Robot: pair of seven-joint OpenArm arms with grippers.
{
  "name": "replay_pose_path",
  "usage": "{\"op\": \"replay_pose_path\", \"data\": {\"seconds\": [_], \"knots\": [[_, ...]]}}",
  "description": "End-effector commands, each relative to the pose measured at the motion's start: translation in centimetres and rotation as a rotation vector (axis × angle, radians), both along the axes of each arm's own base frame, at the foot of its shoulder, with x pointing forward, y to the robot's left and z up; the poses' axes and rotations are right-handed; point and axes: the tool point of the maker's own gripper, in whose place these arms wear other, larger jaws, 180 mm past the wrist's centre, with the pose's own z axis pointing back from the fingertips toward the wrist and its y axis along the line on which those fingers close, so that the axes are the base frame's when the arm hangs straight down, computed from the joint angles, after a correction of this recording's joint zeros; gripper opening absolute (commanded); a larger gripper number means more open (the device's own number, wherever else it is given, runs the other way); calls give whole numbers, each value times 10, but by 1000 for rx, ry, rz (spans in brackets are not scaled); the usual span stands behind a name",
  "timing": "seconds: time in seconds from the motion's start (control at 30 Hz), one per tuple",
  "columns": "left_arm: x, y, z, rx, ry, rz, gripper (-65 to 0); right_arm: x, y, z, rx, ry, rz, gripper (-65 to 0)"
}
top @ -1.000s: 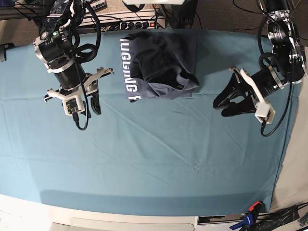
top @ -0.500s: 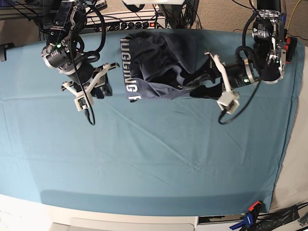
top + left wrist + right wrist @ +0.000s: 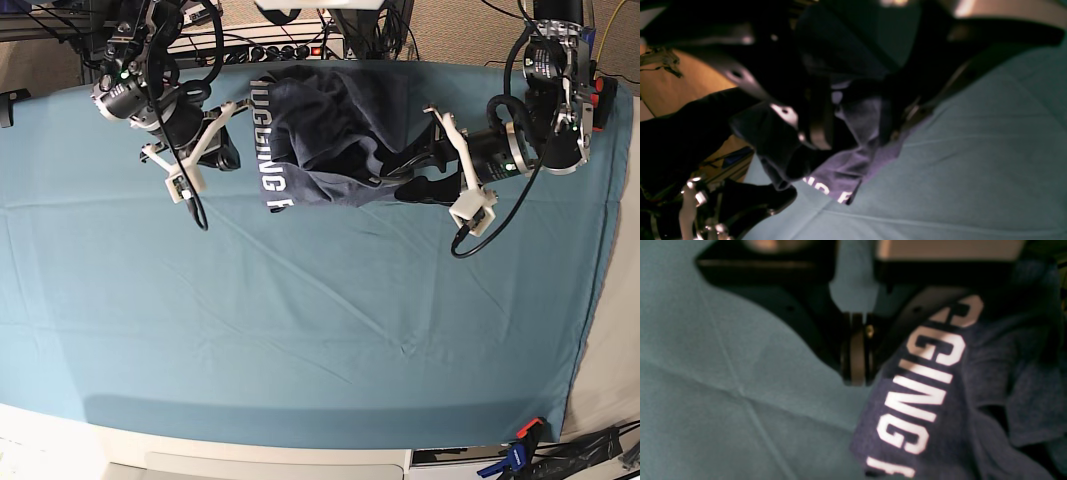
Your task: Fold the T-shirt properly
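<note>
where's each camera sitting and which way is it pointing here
base: high above the teal cloth, looking down; both arms flank the T-shirt.
left wrist: on the left arm, looking past its claw at T-shirt folds.
right wrist: on the right arm, looking along its shut claw at the lettering.
shared: all show the shirt's white lettering.

There is 1 T-shirt (image 3: 330, 135), a single crumpled blue-grey heap, lying on 1 teal table cloth (image 3: 300, 320). There are 2 robot arms, each ending in 1 gripper, so 2 grippers in all: the left gripper (image 3: 405, 175) and the right gripper (image 3: 225, 150). On the shirt, 1 line of white block lettering (image 3: 927, 373) shows. At the cloth's near edge sits 1 clamp (image 3: 515, 452).
</note>
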Motion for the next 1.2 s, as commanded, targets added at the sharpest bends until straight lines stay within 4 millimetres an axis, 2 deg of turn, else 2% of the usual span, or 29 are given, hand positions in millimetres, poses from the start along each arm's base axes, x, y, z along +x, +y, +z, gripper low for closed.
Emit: {"op": "replay_pose_path", "data": {"seconds": [0.0, 0.13, 0.27, 0.63, 0.87, 1.17], "knots": [[4, 0, 15, -36, -46, -1, -405, 7, 4, 13, 25, -61, 11, -650], [4, 0, 15, -36, -46, -1, -405, 13, 10, 22, 46, -129, 37, -650], [4, 0, 15, -36, -46, -1, -405, 14, 17, 23, 56, -131, 57, -650], [4, 0, 15, -34, -46, -1, -405, 7, 70, 15, 37, -115, 203, -650], [4, 0, 14, -28, -46, 0, -405, -4, 102, 12, 62, -92, 285, -650], [4, 0, 14, -28, -46, 0, -405, -31, 149, 10, 101, -54, 443, -650]]}}
